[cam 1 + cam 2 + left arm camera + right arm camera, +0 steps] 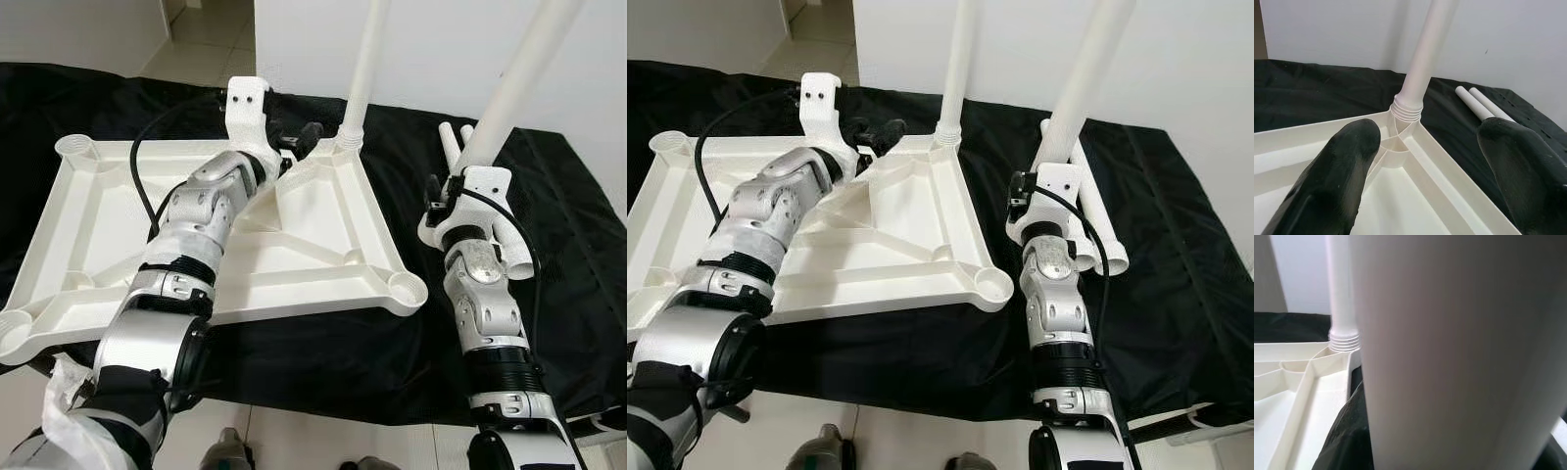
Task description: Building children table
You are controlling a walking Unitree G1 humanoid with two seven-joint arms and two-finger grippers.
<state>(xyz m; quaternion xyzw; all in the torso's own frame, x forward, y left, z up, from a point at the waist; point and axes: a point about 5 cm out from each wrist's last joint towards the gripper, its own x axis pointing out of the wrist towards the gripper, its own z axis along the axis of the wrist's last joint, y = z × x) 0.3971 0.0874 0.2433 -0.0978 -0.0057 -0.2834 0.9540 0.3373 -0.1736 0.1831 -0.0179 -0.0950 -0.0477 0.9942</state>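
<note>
A white table top (88,225) lies upside down on a black cloth (323,352). One white leg (364,69) stands screwed upright into its far right corner socket (348,139). My left gripper (304,137) hovers over that corner, open, its fingers (1352,147) spread just short of the leg (1425,58). To the right of the table top, my right gripper (470,176) is shut on a second leg (519,69), which it holds steeply tilted; this leg (1449,352) looms large in the right wrist view. Two spare legs (1479,103) lie on the cloth.
Three corner sockets stand open: near right (407,286), far left (78,147), near left (15,328). A white wall (441,49) rises close behind the cloth. Tiled floor (196,39) runs off at the far left. The cloth's front edge (343,411) is by my body.
</note>
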